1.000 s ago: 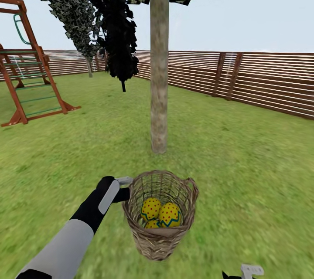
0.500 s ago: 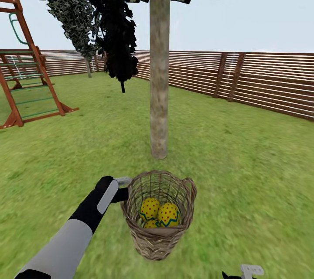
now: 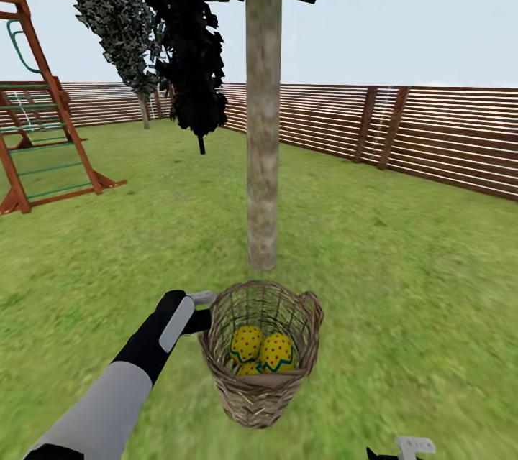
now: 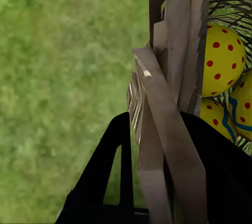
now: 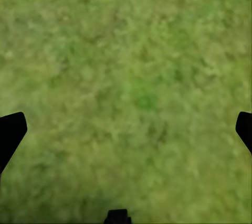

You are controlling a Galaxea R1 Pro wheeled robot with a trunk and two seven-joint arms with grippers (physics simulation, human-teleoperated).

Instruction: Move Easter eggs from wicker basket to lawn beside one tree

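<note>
In the lower centre of the head view the wicker basket (image 3: 260, 353) hangs off the grass, gripped at its left rim by the left gripper (image 3: 205, 310). In the left wrist view that gripper's (image 4: 157, 129) dark fingers (image 4: 102, 171) are clamped on the woven rim (image 4: 173, 77), with the wicker strip pinched between them. The far fingertips are covered by the basket wall.

3 Easter eggs (image 3: 263, 352) lie inside the basket: 2 show clearly side by side, and the 3rd is a sliver wedged low between them, mostly hidden. Through the weave in the left wrist view the eggs (image 4: 223, 61) appear yellow with red dots and a blue zigzag, cut off at the right edge of the frame.

Just above the basket in the head view rises the tree (image 3: 262, 108), its pale mottled trunk meeting the lawn (image 3: 403, 266) near the basket's far rim; its crown is cut off at the top edge.

At the bottom right edge of the head view a small pale piece of the right arm (image 3: 410, 445) pokes in. In the right wrist view the right gripper (image 5: 126, 129) shows 2 dark fingertips (image 5: 10, 132) at opposite frame edges, spread wide over blurred grass, holding nothing.

A red-brown climbing frame (image 3: 36, 115) at upper left is cut by the frame edge, and a slatted fence (image 3: 432, 136) runs across the background.
</note>
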